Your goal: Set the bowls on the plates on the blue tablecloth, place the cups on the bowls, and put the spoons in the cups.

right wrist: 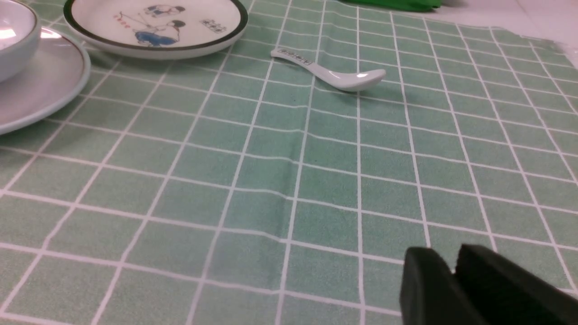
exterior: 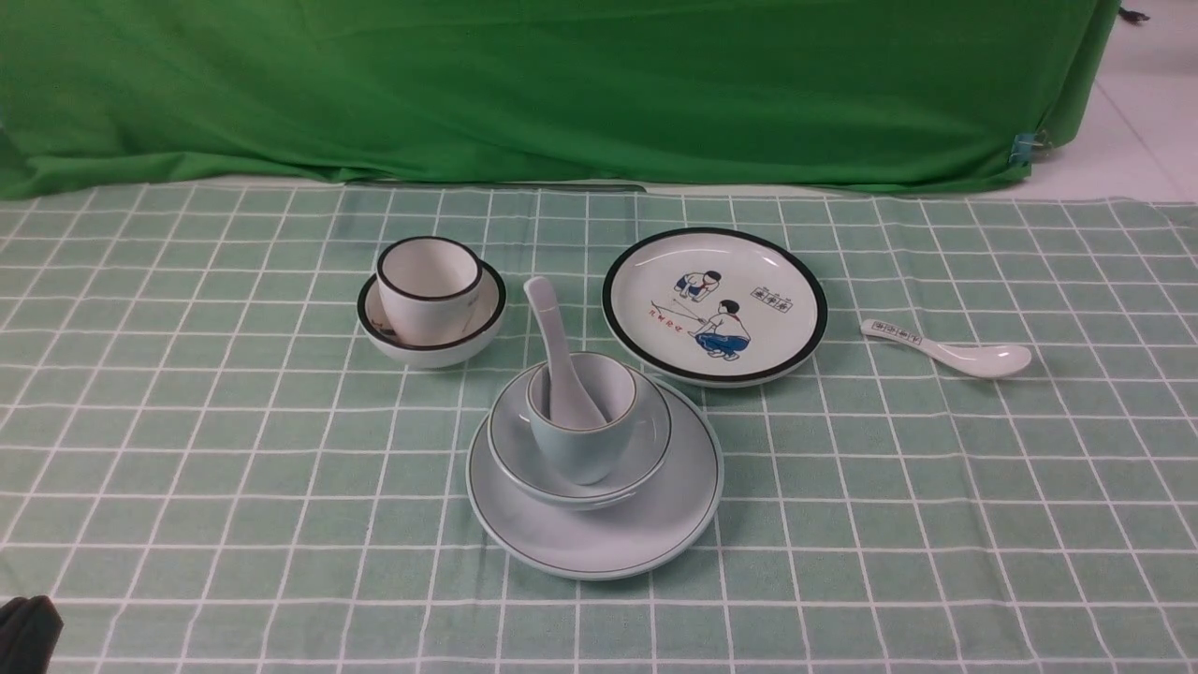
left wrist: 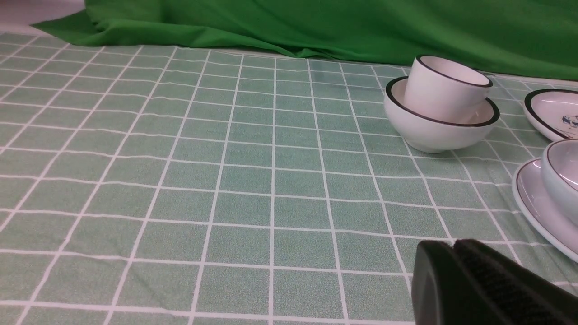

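Note:
The pale blue plate (exterior: 599,534) holds the pale blue bowl (exterior: 519,459), the pale blue cup (exterior: 580,445) and the plain spoon (exterior: 550,337) standing in it. The white black-rimmed bowl (exterior: 430,348) sits on the tablecloth (exterior: 234,449) with the white cup (exterior: 428,285) in it; both show in the left wrist view, bowl (left wrist: 429,133) and cup (left wrist: 445,90). The cartoon plate (exterior: 714,304) is empty. The printed spoon (exterior: 945,348) lies on the cloth at the right (right wrist: 334,74). My left gripper (left wrist: 454,246) is shut and empty. My right gripper (right wrist: 454,262) is part open and empty.
A plain green backdrop cloth (exterior: 562,84) hangs along the far edge of the table. A bit of my left arm (exterior: 23,637) shows at the near left corner. The tablecloth's right edge meets a white floor (exterior: 1142,140).

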`<move>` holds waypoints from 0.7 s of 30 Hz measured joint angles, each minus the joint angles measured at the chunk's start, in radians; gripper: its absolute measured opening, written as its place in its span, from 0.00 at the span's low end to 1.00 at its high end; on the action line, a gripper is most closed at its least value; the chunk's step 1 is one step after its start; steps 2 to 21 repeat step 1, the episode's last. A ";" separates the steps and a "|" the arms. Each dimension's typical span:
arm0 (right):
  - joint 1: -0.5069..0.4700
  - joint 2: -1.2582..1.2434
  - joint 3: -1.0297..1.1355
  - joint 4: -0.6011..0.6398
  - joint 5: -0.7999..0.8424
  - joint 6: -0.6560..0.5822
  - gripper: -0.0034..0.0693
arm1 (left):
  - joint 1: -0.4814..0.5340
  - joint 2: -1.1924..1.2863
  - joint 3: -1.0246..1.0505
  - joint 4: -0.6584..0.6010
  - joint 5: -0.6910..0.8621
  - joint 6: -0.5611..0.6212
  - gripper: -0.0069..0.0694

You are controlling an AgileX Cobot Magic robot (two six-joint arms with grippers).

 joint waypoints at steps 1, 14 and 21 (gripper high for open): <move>0.000 0.000 0.000 0.000 0.000 0.000 0.24 | 0.000 0.000 0.000 0.000 0.000 0.000 0.11; 0.000 0.000 0.000 0.000 0.000 0.000 0.24 | 0.000 0.000 0.000 0.000 0.000 0.000 0.11; 0.000 0.000 0.000 0.000 0.000 0.000 0.24 | 0.000 0.000 0.000 0.000 0.000 0.000 0.11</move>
